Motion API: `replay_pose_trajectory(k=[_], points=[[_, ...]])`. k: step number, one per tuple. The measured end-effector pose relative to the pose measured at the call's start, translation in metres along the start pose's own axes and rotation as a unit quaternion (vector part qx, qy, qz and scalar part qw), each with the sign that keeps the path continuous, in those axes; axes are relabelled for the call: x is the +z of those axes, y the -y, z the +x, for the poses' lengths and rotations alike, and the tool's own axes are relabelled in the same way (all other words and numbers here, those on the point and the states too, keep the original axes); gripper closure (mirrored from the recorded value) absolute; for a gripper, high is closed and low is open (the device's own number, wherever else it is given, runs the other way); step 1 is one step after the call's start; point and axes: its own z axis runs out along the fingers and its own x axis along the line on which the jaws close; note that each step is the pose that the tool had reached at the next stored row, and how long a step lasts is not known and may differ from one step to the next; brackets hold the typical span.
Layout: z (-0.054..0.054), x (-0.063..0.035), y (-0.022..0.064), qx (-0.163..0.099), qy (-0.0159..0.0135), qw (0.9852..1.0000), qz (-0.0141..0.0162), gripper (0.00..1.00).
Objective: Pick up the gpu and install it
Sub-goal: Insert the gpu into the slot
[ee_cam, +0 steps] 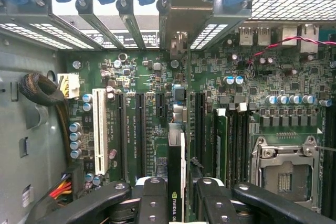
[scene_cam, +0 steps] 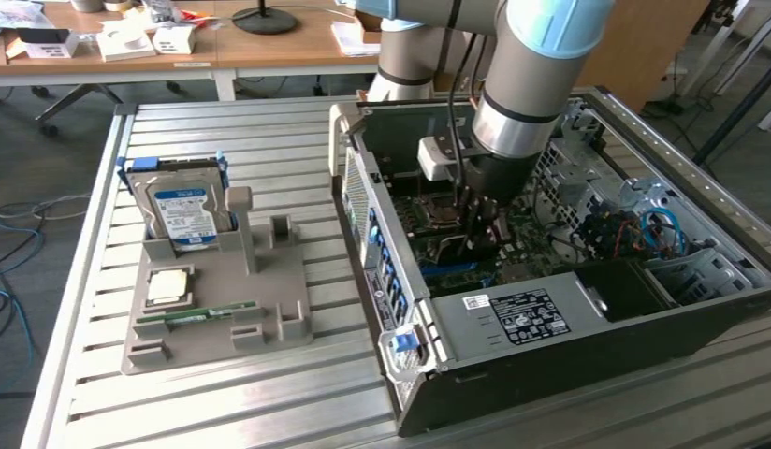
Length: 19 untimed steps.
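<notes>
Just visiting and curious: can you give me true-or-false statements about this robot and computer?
1. The gripper clamps a thin dark circuit card, the gpu, edge-on over the green motherboard. True.
2. The silver hard drive with the blue-white label sits inside the black computer case. False: it stands upright on the grey tray outside the case.
3. A slim green memory stick lies on that tray. True.
4. The case is closed. False: its side is open and the arm reaches in.
</notes>
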Motion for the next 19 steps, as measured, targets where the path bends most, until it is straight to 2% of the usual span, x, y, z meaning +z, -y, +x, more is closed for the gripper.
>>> replay_pose_trajectory(k=[19], points=[[0.0002,0.0024,-0.0039,0.000,0.0001,1.0000,0.0000,0.74]])
